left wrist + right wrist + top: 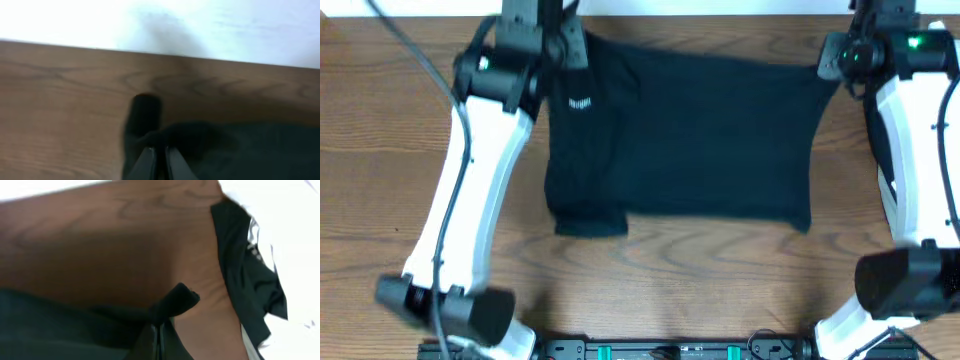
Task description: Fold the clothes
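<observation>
We see one black shirt (700,140) held up off the desk (380,150), soft matte cloth spread into a rough rectangle above the far middle of the brown wood-grain top. Its body hangs stretched between the two grippers with a few shallow creases. At its left side the cloth is doubled over into a darker strip, and one short sleeve juts out square at the near left corner. One small white logo (579,103) shows on that folded strip, the only mark on the otherwise plain fabric. Two white arms with black joints reach in from the near edge, one on each side, to the shirt's two far corners. In the left wrist view the left gripper (160,165) is pressed together on a raised fold of black cloth, pinching the shirt, with one dark rounded tuft of fabric standing up just beyond the fingers. In the right wrist view the right gripper (159,345) is likewise closed tight on a peak of the shirt, the cloth pulled up into a small point above the desk. That view also shows one crumpled heap (245,265) of black cloth with white streaks at the desk's edge, well apart from the gripper; we cannot tell how many garments it holds.
</observation>
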